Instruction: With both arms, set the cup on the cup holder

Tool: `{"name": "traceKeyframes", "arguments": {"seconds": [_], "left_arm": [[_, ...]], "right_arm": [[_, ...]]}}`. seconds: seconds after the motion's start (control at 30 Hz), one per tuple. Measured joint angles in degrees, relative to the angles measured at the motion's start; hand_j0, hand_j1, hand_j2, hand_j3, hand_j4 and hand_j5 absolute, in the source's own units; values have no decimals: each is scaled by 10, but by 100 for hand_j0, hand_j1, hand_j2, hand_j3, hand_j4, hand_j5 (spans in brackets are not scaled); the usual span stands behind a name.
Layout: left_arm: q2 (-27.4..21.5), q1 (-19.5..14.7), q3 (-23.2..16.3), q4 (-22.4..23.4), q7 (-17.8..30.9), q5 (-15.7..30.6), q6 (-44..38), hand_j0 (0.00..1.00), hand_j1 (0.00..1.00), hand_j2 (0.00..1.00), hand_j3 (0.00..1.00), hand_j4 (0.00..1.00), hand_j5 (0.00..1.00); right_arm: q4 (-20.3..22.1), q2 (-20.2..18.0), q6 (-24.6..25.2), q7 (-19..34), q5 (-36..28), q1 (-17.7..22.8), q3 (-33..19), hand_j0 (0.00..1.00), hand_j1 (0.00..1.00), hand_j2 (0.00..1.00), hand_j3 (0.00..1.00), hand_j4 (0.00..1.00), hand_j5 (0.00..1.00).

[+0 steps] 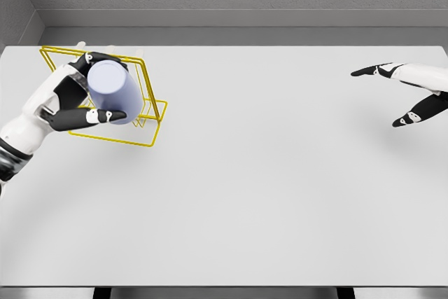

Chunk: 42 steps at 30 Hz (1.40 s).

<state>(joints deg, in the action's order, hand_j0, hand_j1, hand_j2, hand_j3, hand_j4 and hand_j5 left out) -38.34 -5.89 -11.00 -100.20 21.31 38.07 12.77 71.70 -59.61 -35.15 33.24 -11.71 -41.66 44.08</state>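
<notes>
A pale lavender cup (114,91) is held tilted over the yellow wire cup holder (150,98) at the far left of the white table. My left hand (78,99) is shut on the cup, thumb across its lower side and fingers behind its rim. The cup hides part of the holder's frame. Whether the cup touches the wires cannot be told. My right hand (400,96) hovers at the right edge of the table, fingers spread and holding nothing, far from the cup.
The white table (266,187) spans the view, with a grey wall behind it. The holder stands near the table's back left corner.
</notes>
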Motion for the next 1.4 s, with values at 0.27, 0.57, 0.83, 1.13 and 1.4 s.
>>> {"name": "traceKeyframes", "arguments": {"seconds": [0.27, 0.57, 0.83, 1.13, 1.4], "left_arm": [[-1, 1, 1, 1, -1, 1, 0, 54, 54, 54, 54, 54, 54], [4, -8, 2, 11, -3, 2, -11, 54, 54, 54, 54, 54, 54], [1, -2, 3, 11, -2, 3, -13, 54, 54, 54, 54, 54, 54], [0, -6, 3, 11, -2, 5, -12, 54, 54, 54, 54, 54, 54], [2, -11, 5, 14, -3, 5, -14, 54, 54, 54, 54, 54, 54]], "right_arm": [[0, 0, 0, 0, 0, -1, 0, 100, 100, 100, 100, 100, 100], [0, 0, 0, 0, 0, -1, 0, 100, 100, 100, 100, 100, 100], [2, 5, 0, 0, 0, -1, 0, 100, 100, 100, 100, 100, 100], [2, 8, 0, 0, 0, -1, 0, 100, 100, 100, 100, 100, 100], [2, 9, 0, 0, 0, -1, 0, 100, 100, 100, 100, 100, 100]]}}
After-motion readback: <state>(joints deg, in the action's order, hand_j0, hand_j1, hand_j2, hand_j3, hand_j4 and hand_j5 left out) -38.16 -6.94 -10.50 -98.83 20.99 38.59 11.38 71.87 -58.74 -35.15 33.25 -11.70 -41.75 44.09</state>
